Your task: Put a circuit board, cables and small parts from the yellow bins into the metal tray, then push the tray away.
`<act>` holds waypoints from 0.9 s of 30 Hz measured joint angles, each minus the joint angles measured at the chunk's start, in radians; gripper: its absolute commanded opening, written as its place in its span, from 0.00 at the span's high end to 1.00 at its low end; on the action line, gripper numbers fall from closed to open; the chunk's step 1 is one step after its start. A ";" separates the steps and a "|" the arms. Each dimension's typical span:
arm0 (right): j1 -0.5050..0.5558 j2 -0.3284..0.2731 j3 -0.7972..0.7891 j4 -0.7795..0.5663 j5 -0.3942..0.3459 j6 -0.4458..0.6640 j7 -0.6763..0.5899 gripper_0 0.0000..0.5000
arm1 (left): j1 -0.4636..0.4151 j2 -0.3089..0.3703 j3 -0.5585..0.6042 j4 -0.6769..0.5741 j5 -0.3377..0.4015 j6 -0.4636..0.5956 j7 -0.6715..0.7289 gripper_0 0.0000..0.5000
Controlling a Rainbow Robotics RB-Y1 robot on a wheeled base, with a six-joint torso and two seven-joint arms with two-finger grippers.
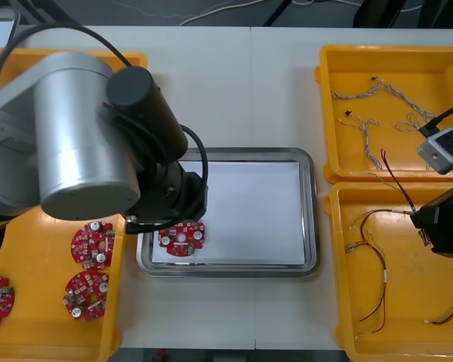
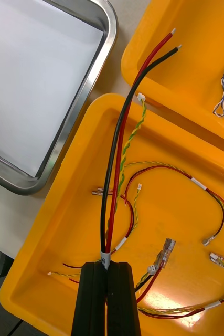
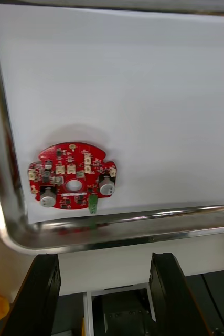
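On a light table [image 1: 241, 90], a metal tray [image 1: 309, 219] with a white inside, set between yellow bins. In the tray's near left corner, a round red circuit board [image 1: 182, 239], lying flat and just clear of the rim. Above that corner, the left gripper [image 3: 104, 260], fingers spread wide and holding nothing. Over the near right bin [image 2: 180, 220], the right gripper [image 2: 110, 270], clamped tight on the middle of a red and black cable pair [image 2: 123, 136], free ends reaching over the wall of the far right bin [image 1: 392, 64]. Alongside that pair, a twisted yellow cable [image 2: 130, 142], possibly caught up with it; hard to tell from here.

Judged as the cable-carrying step, with the board already delivered. Lift straight up first and watch for the yellow cable to fall away. Carry toward the tray with the trailing ends high enough to clear the bin wall and the tray's rim. Lower onto bare white, well apart from the board. Release only with the whole length inside the rim. Keep the left arm out of that path.
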 measured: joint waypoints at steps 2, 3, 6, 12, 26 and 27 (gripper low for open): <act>0.000 0.000 0.000 0.000 0.000 0.000 0.000 1.00 | 0.000 0.015 0.049 -0.020 0.017 0.037 0.000 0.00; 0.000 0.000 0.000 0.000 0.000 0.000 0.000 1.00 | 0.000 0.024 0.073 -0.028 0.022 0.056 0.000 0.00; 0.000 0.000 0.000 0.006 0.000 0.000 0.000 1.00 | 0.000 0.054 0.140 -0.040 0.035 0.076 -0.001 0.00; -0.011 -0.020 0.041 0.012 0.000 0.000 -0.009 1.00 | 0.015 0.108 0.267 -0.043 0.045 0.078 -0.036 0.00; -0.189 -0.066 0.345 0.014 0.018 0.000 -0.010 1.00 | 0.179 0.167 0.515 0.044 -0.071 0.079 -0.472 0.00; -0.204 -0.066 0.366 0.015 0.022 0.000 -0.010 1.00 | 0.184 0.167 0.519 0.055 -0.083 0.079 -0.482 0.00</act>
